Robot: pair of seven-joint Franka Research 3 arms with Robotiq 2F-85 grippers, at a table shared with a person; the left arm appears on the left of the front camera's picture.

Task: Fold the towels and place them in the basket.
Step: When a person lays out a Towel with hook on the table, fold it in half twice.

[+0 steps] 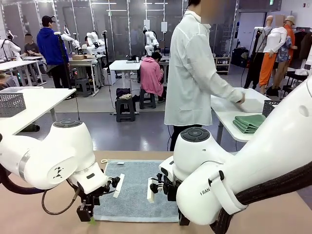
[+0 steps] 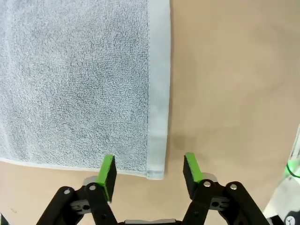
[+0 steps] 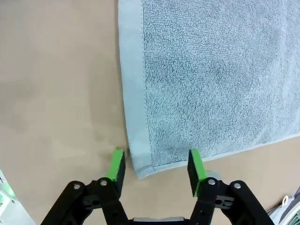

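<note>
Tan table (image 2: 234, 93), towel (image 1: 136, 190) flat; left gripper (image 2: 149, 165) and right gripper (image 3: 156, 163) gape astride its near corners.

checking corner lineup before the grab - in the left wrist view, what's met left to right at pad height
green pad → towel corner → second green pad → bare table

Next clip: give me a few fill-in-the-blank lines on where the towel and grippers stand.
The towel lies ___ on the table, unfolded.
The left gripper and right gripper each straddle one towel ___.
Both stand with jaws ___.
The person's coat is ___.
Missing: flat; corner; open; white.
</note>
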